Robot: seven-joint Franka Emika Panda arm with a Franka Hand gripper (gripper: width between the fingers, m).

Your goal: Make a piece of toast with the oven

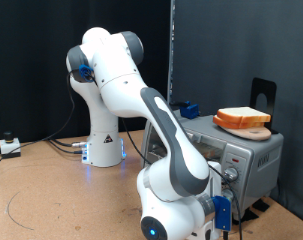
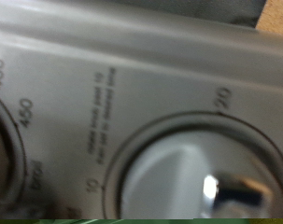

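The oven (image 1: 253,152) is a silver-grey box at the exterior view's right. Two pieces of toast (image 1: 241,113) lie on a round wooden board (image 1: 248,124) on top of the oven. My gripper (image 1: 229,180) is at the oven's front panel, right by its knobs. The wrist view is filled by that panel (image 2: 150,75), very close up. It shows a large grey timer knob (image 2: 192,177) with the marks 10 and 20, and the edge of a second dial (image 2: 6,140) marked 400 and 450. My fingers do not show in the wrist view.
The arm's white base (image 1: 104,145) stands on the brown table (image 1: 51,190) at the exterior view's middle left, with cables beside it. A black curtain closes the back. A blue object (image 1: 190,107) sits on top of the oven, at its back.
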